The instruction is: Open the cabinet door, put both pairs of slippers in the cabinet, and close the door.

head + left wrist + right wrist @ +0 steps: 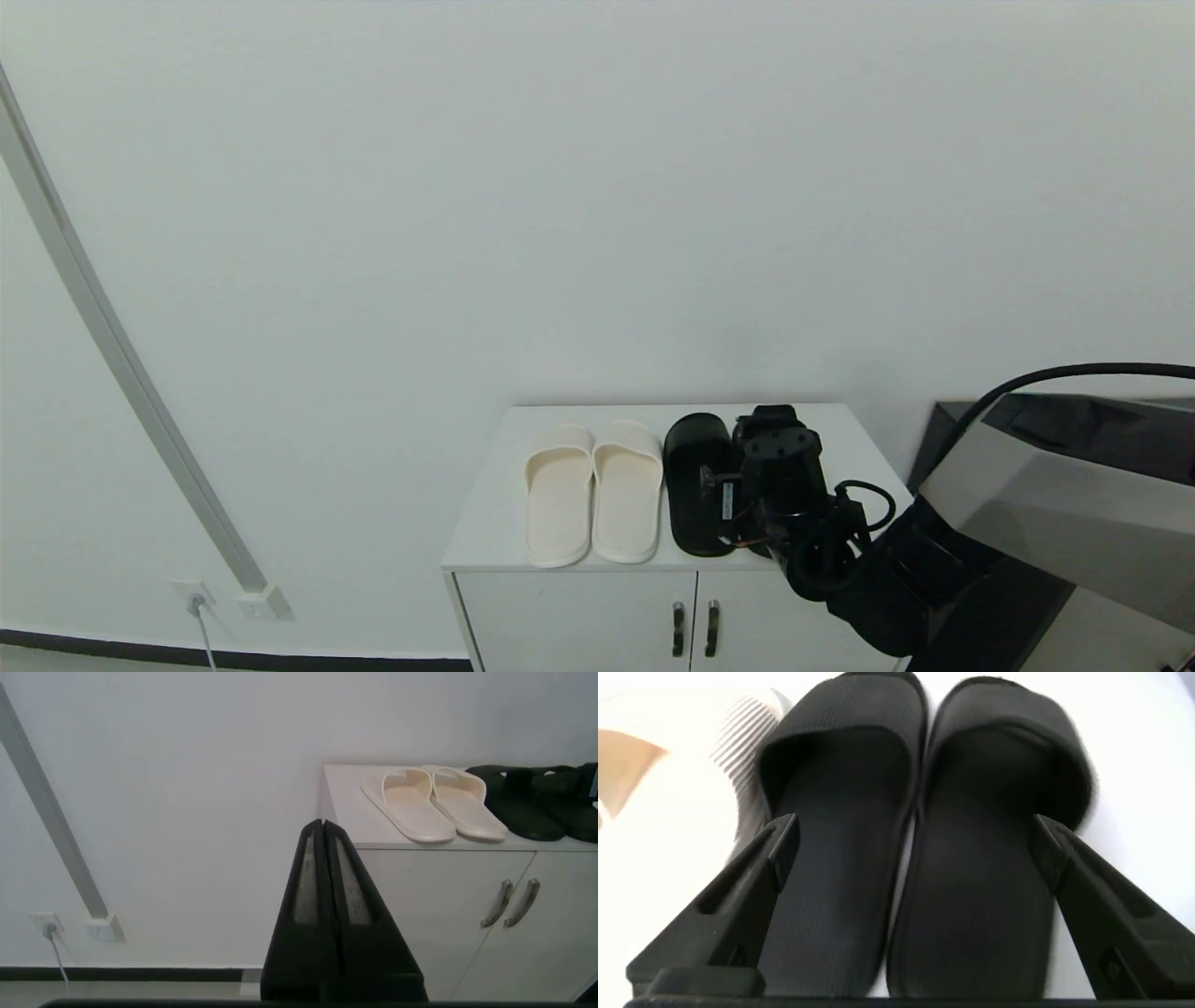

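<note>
Right wrist view: claw [915,831] spread wide over blk slippers [976,891].

a plain white wall [597,187] filled the background; a grey cable trunking [121,355] ran down it on a slant from the upper left, ending low at a small white junction box [264,603]; just beside that box, on its left, sat a white wall socket [189,591] with a plug [196,605] in it; a pale cable [206,646] dropped from the plug; a black skirting strip [280,662] ran along the wall's foot, the cable crossing in front of it
</note>
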Available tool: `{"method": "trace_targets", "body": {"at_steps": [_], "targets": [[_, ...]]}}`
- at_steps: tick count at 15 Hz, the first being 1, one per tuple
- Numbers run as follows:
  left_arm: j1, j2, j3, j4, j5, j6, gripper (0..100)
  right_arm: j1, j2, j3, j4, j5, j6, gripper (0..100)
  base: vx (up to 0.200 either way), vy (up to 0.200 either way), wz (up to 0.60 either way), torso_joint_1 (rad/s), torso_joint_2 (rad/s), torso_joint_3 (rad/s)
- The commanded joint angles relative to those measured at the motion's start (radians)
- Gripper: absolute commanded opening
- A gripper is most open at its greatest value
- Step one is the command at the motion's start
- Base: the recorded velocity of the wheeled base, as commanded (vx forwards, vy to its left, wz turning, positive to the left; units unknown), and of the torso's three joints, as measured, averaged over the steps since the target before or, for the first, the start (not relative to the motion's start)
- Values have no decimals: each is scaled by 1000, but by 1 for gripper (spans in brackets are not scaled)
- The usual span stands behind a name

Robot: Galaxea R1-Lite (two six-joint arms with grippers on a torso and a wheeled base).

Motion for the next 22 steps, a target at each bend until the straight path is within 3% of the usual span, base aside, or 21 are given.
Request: {"method": "trace_targets", "body": {"at_steps": [1,11,12,22], "targets": [[0,0,0,1,1,0,0,-19,59,-55,-1,1,-14,100,0,0,0,0,0,0],[0,0,0,-1,2,-5,0,-73,202,-247,2,5,-95,100,0,0,0,0,0,0],[0,0,0,1,2,-5,0,-74,205,-255,4,6,-95,0,0,0,0,0,0,0],[0,1,0,1,4,-5,0,-79,148,-235,-1,20,-91,0,0,0,0,0,0,0]]}}
